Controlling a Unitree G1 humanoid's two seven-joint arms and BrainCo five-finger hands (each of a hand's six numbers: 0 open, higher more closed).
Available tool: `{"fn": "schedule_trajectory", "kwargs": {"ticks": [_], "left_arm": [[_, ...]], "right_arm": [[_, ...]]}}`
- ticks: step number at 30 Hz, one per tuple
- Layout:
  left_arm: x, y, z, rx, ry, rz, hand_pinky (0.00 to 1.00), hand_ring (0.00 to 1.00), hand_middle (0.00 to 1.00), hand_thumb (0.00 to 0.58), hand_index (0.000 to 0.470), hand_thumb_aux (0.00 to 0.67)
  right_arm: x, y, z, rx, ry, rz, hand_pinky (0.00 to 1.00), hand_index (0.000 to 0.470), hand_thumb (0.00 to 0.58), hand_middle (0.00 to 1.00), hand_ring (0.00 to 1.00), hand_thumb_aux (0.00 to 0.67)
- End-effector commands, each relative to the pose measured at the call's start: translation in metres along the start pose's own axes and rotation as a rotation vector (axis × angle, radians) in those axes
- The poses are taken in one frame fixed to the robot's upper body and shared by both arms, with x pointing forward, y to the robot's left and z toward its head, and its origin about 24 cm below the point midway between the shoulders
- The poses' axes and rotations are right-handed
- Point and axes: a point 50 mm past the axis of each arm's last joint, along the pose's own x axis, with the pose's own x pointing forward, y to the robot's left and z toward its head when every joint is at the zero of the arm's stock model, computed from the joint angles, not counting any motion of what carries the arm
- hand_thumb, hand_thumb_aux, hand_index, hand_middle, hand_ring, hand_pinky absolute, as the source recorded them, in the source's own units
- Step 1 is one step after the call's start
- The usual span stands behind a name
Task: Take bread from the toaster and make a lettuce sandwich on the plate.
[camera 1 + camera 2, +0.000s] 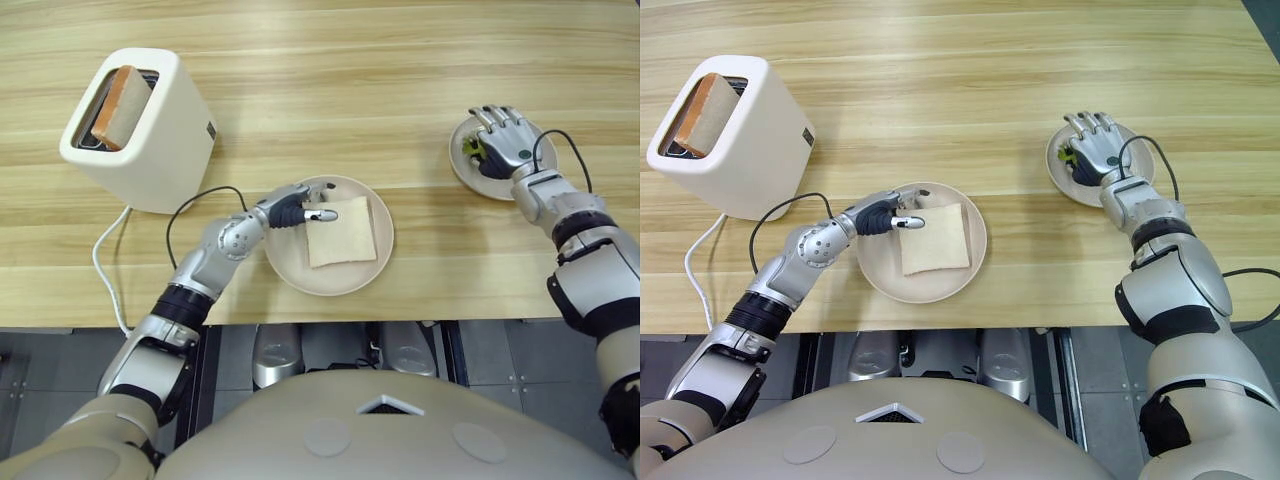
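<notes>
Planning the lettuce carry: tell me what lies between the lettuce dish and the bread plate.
Bare wooden table, nothing else, between the lettuce dish and the bread plate; both eye views show it.

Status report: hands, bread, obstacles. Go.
Left hand at bread slice edge, on plate. Right hand over lettuce in dish. Second slice in toaster. Toaster cord beside left arm.
</notes>
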Motion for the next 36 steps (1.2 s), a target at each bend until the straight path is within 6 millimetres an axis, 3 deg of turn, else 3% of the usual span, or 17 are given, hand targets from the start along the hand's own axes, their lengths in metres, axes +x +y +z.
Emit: {"fn": "schedule_trajectory", "kwargs": {"ticks": [1, 7, 15, 17, 21, 26, 31, 36], "left_arm": [[-0.002, 0.021, 0.010, 0.020, -0.048, 0.125, 0.00, 0.00, 0.00, 0.000, 0.000, 0.000], [-0.013, 0.066, 0.019, 0.222, -0.026, 0.328, 0.00, 0.00, 0.00, 0.000, 0.000, 0.000], [-0.029, 0.083, 0.039, 0.312, -0.066, 0.491, 0.00, 0.00, 0.00, 0.000, 0.000, 0.000], [-0.037, 0.091, 0.048, 0.327, -0.088, 0.561, 0.00, 0.00, 0.00, 0.000, 0.000, 0.000], [-0.071, 0.123, 0.058, 0.390, -0.068, 0.742, 0.00, 0.00, 0.00, 0.000, 0.000, 0.000], [-0.120, 0.160, 0.048, 0.504, 0.104, 0.907, 0.00, 0.00, 0.00, 0.000, 0.000, 0.000], [-0.154, 0.174, 0.018, 0.456, 0.277, 0.913, 0.00, 0.00, 0.00, 0.000, 0.000, 0.000], [-0.176, 0.180, -0.007, 0.419, 0.399, 0.936, 0.00, 0.00, 0.00, 0.000, 0.000, 0.000]], "right_arm": [[0.009, -0.016, 0.008, 0.064, -0.048, -0.133, 1.00, 0.460, 0.580, 1.00, 1.00, 0.670], [0.022, -0.041, 0.040, 0.145, -0.252, -0.361, 1.00, 0.460, 0.580, 1.00, 1.00, 0.670], [0.023, -0.069, 0.104, 0.293, -0.613, -0.562, 1.00, 0.460, 0.580, 1.00, 1.00, 0.670], [0.021, -0.070, 0.121, 0.313, -0.690, -0.562, 1.00, 0.460, 0.580, 1.00, 1.00, 0.670], [0.015, -0.067, 0.152, 0.346, -0.810, -0.530, 1.00, 0.460, 0.580, 1.00, 1.00, 0.670], [0.003, -0.044, 0.180, 0.334, -0.930, -0.394, 1.00, 0.460, 0.580, 1.00, 1.00, 0.670], [-0.018, -0.018, 0.200, 0.250, -1.082, -0.247, 1.00, 0.460, 0.580, 1.00, 1.00, 0.670], [-0.033, -0.011, 0.202, 0.275, -1.145, -0.196, 1.00, 0.460, 0.580, 1.00, 1.00, 0.670]]}}
